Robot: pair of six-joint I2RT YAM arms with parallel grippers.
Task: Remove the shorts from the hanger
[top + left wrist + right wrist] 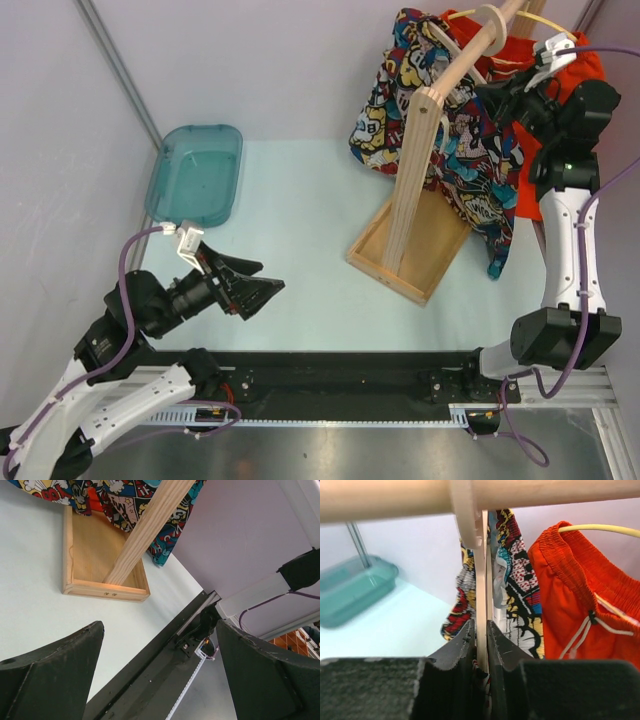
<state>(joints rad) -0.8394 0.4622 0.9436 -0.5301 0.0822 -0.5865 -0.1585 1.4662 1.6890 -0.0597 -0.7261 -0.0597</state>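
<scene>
The comic-print shorts (395,95) hang on a hanger from the rod of a wooden rack (415,180) at the back right. They also show in the right wrist view (520,580) and the left wrist view (115,492). The orange-red shorts (580,70) hang behind them on a yellow hanger (600,528), with white drawstrings showing (570,605). My right gripper (500,95) is raised to the rod, and its jaws (480,625) are closed with comic-print fabric pinched between them. My left gripper (268,292) is open and empty, raised above the table left of centre.
The rack's wooden base tray (410,250) sits on the table right of centre and shows in the left wrist view (100,555). A teal plastic bin (195,175) stands at the back left. A black rail (340,385) runs along the near edge.
</scene>
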